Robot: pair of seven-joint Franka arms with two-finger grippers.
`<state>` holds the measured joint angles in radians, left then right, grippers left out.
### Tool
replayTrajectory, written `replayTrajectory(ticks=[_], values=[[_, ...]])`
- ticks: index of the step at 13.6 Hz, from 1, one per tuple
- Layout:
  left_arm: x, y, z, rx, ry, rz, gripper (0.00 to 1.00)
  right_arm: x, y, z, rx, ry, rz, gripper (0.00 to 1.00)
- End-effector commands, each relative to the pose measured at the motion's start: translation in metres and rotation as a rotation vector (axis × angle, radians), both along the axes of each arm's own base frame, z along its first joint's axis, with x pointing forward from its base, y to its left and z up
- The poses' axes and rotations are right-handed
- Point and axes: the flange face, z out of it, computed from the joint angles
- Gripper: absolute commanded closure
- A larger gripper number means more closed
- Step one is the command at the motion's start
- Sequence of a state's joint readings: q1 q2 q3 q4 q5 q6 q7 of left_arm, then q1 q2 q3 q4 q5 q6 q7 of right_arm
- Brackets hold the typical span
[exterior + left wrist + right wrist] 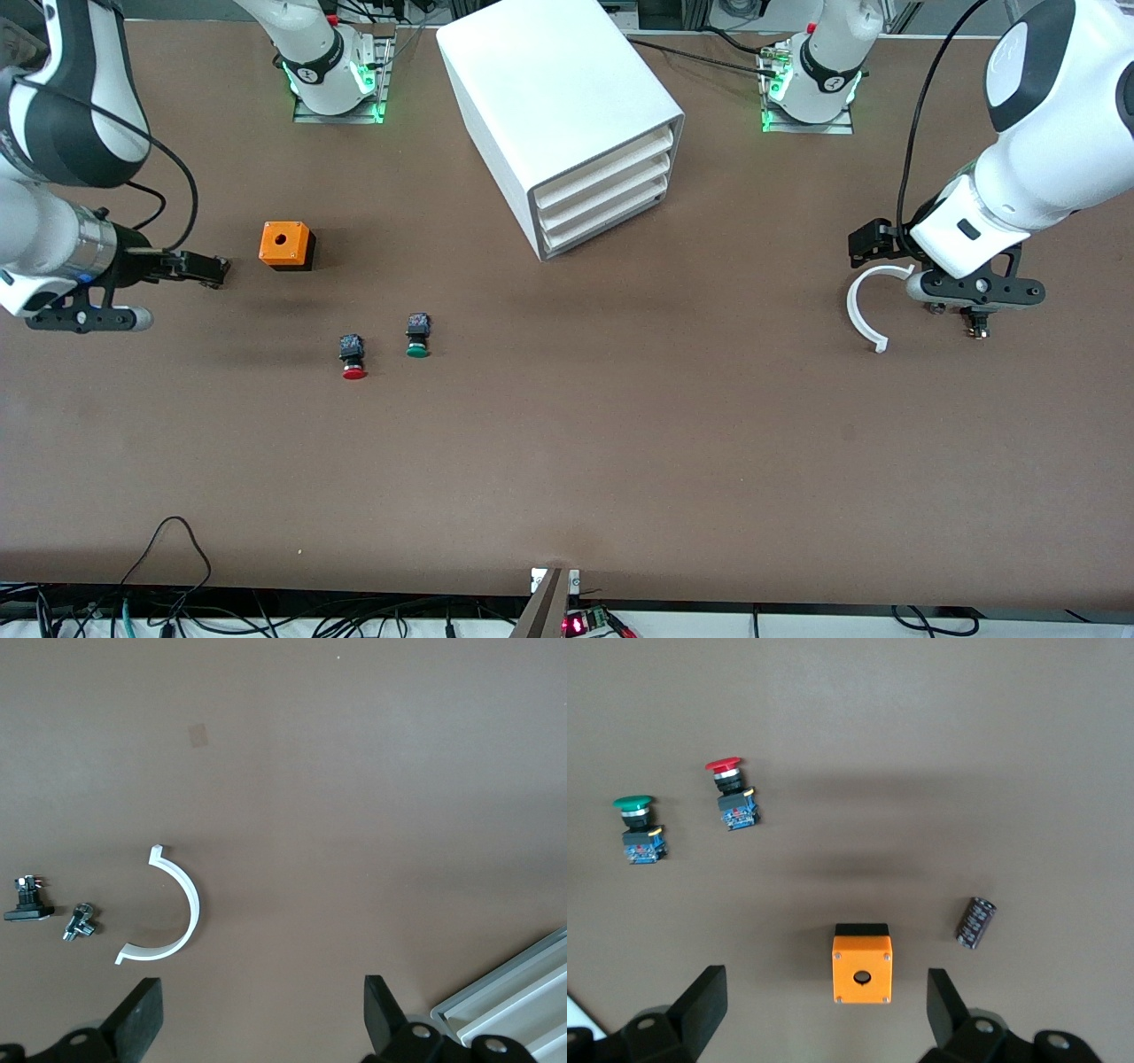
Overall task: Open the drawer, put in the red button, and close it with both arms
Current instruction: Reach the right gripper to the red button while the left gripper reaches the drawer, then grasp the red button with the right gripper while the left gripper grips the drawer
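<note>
- Where the right arm reaches in at its own end of the table, the right gripper (208,268) hangs above the brown table (620,443), its two fingers spread wide with nothing between them.
- Just beside it, toward the middle, an orange box (287,245) with a hole in its top sits on the table; the right wrist view also shows a small dark cylinder (975,922) lying near the box.
- Nearer the front camera than the box lies the red button (353,357), on its side with its red cap toward the camera.
- Close beside it, apart, lies a green button (417,336), the same way round.
- In the middle, near the arm bases, stands a white cabinet (558,115), set at an angle; the drawer (602,186) and the two others are all closed.
- Toward the left arm's end lies a white curved strip (864,310) of plastic, with two small metal parts (53,908) near it.
- The left gripper (873,241) hangs over that strip, fingers wide apart and empty.
</note>
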<state>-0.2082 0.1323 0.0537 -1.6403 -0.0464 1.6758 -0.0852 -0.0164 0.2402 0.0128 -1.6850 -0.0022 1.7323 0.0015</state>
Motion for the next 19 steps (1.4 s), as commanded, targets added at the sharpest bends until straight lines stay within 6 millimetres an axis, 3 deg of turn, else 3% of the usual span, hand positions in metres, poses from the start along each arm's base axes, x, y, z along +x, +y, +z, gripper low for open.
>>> replayTrajectory(ticks=[1, 3, 5, 10, 13, 14, 16, 19], values=[[0.015, -0.001, -0.056, 0.009, 0.082, -0.021, 0.00, 0.015, 0.039, -0.026, 0.013, 0.010, 0.050, 0.00], [0.017, 0.002, -0.071, 0.012, 0.105, -0.017, 0.00, 0.023, 0.070, -0.040, 0.011, -0.031, 0.098, 0.00], [0.020, -0.004, -0.092, -0.030, 0.150, -0.001, 0.00, 0.029, 0.075, -0.054, 0.016, -0.046, 0.101, 0.00], [0.023, -0.013, -0.176, -0.345, 0.308, 0.067, 0.00, 0.041, 0.078, -0.094, 0.015, -0.054, 0.103, 0.00], [-0.001, -0.025, -0.221, -0.548, 0.407, 0.132, 0.00, 0.045, 0.085, -0.117, 0.021, -0.067, 0.107, 0.00], [-0.007, -0.031, -0.234, -0.615, 0.428, 0.140, 0.00, 0.043, 0.096, -0.126, 0.022, -0.073, 0.125, 0.00], [-0.024, -0.057, -0.259, -0.722, 0.457, 0.055, 0.00, 0.042, 0.105, -0.144, 0.011, -0.057, 0.118, 0.00], [-0.065, -0.099, -0.292, -0.813, 0.548, -0.006, 0.00, 0.040, 0.115, -0.166, 0.018, -0.081, 0.135, 0.00]])
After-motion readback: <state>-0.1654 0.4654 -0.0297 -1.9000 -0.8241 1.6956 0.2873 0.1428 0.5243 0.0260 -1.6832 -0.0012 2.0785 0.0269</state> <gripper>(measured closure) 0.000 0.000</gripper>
